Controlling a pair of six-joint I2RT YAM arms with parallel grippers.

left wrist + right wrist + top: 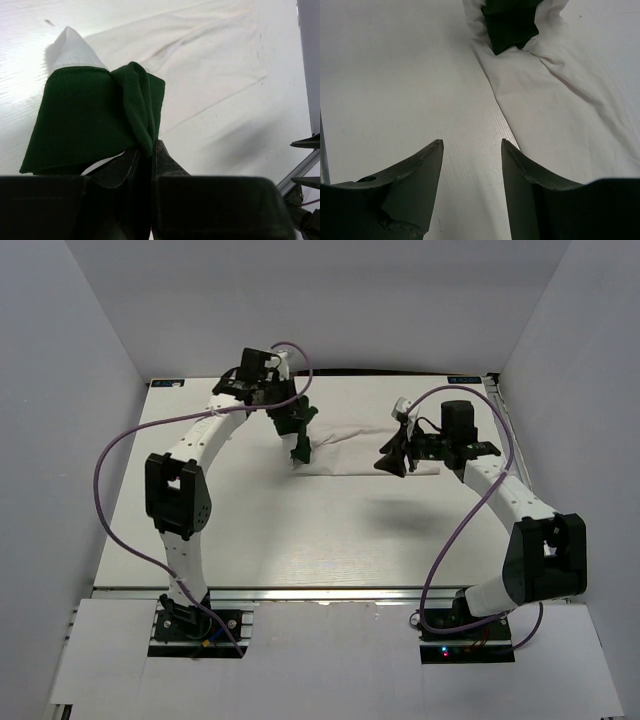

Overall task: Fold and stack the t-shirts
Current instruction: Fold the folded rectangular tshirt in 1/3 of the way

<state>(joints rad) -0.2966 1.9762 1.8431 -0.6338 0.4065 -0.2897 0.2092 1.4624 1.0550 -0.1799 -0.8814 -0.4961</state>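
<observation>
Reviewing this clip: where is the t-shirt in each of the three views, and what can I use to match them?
Top external: the t-shirt lies at centre, toward the far edge.
Left wrist: its white body spreads across the upper middle and right.
Right wrist: it runs from top centre down the right side.
Shared landmark: its dark green sleeve, pinched in the left gripper, also at top centre of the right wrist view.
</observation>
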